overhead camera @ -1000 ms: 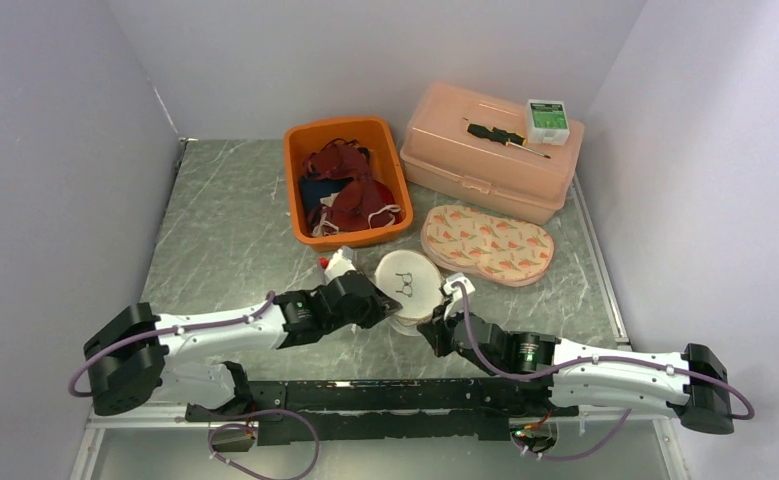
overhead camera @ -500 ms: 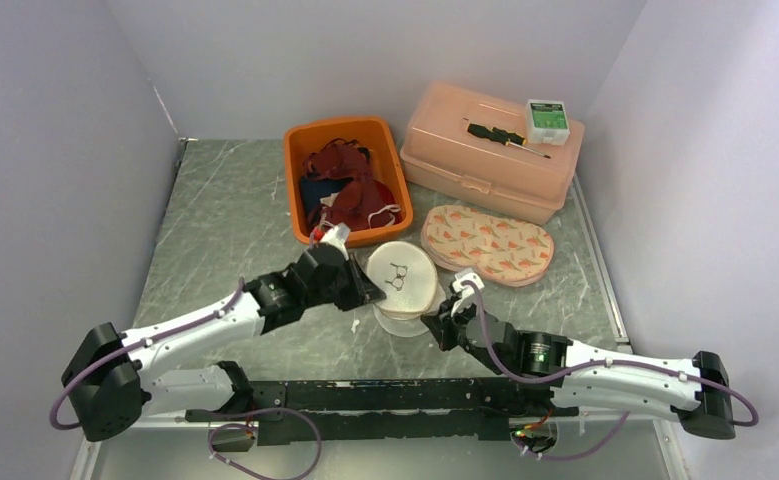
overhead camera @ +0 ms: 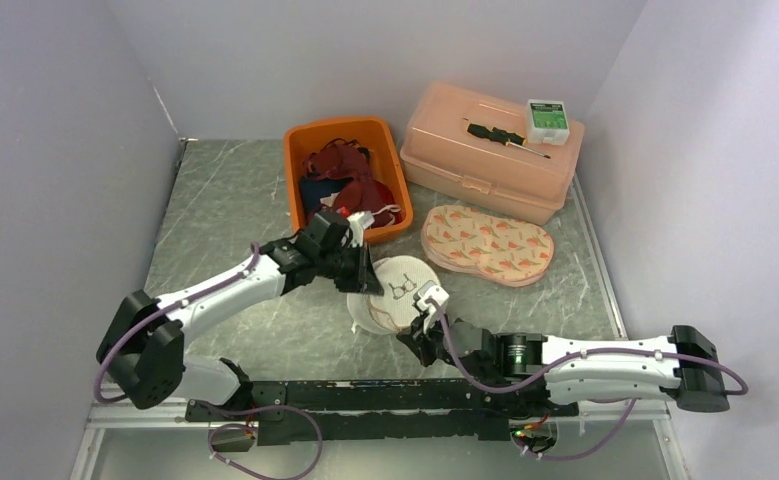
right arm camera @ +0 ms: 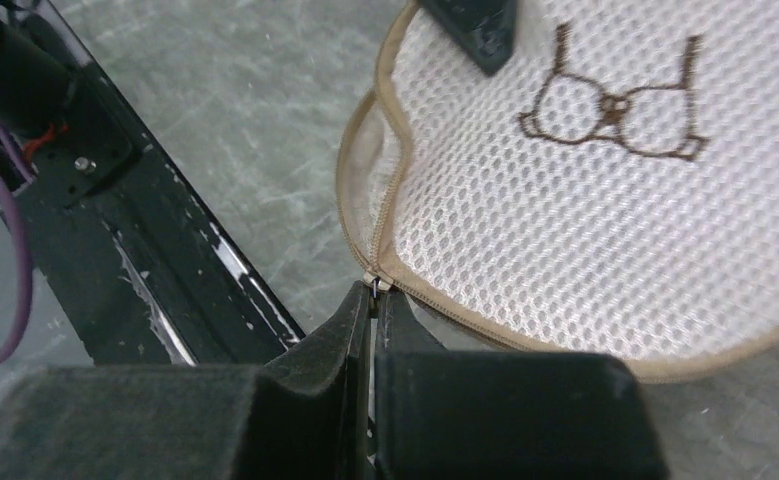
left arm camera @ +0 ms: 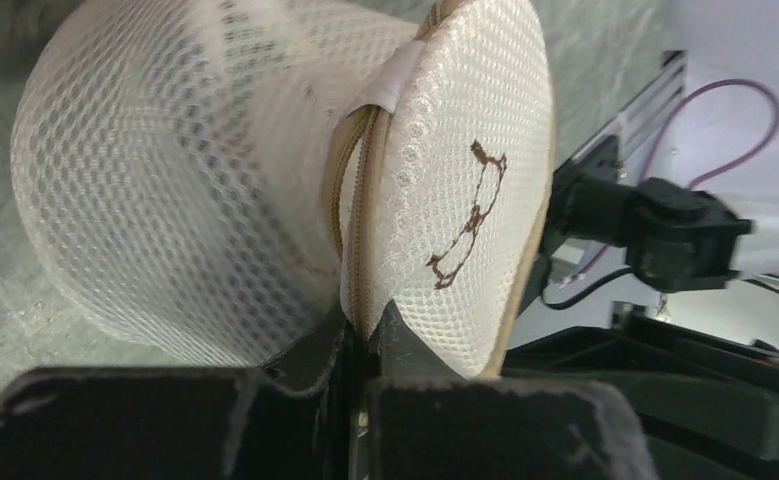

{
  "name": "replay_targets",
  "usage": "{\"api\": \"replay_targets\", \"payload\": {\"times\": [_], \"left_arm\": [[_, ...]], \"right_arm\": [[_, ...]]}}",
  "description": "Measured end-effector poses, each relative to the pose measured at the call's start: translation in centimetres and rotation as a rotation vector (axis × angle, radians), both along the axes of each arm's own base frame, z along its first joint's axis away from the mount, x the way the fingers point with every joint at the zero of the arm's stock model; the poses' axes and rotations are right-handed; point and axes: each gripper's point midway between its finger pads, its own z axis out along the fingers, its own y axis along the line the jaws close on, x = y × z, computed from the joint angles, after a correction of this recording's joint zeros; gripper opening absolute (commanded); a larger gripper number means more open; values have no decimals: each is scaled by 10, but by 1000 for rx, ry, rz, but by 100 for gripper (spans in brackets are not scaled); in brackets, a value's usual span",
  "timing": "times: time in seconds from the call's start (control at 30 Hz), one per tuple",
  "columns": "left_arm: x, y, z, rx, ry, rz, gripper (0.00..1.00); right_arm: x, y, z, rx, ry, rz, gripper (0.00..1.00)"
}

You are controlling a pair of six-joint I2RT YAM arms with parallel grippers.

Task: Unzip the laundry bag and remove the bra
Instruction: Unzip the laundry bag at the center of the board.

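Note:
The white mesh laundry bag [overhead camera: 397, 292] with a brown bra emblem lies mid-table, tipped on its side; it also shows in the left wrist view [left arm camera: 215, 160] and the right wrist view [right arm camera: 585, 200]. My left gripper [overhead camera: 363, 284] is shut on the bag's zipper edge [left arm camera: 370, 250] at its left side. My right gripper [overhead camera: 417, 325] is shut on the zipper pull [right arm camera: 375, 285] at the bag's near edge. The zipper is partly open, with a gap [right arm camera: 365, 170] along the tan trim. The bra inside is hidden.
An orange bin [overhead camera: 305, 215] with dark red garments stands behind the bag. A peach box [overhead camera: 485, 160] with a screwdriver and a small green-and-white box is at back right. A patterned pouch [overhead camera: 487, 243] lies right of the bag. The black rail [overhead camera: 365, 395] runs along the near edge.
My left gripper moved away and left, lifting the bag's edge and tipping it. My right gripper moved left along the near rim with the zipper pull, opening the zipper further.

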Motion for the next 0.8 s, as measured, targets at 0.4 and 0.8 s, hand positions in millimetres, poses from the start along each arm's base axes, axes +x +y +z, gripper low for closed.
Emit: {"api": "replay_targets", "payload": {"times": [0.4, 0.8], "left_arm": [[-19, 27, 6, -31, -21, 65, 82], [-82, 25, -8, -162, 145, 234, 94]], "right_arm": [[5, -7, -32, -35, 66, -107, 0], [9, -2, -40, -65, 69, -132, 0]]}}
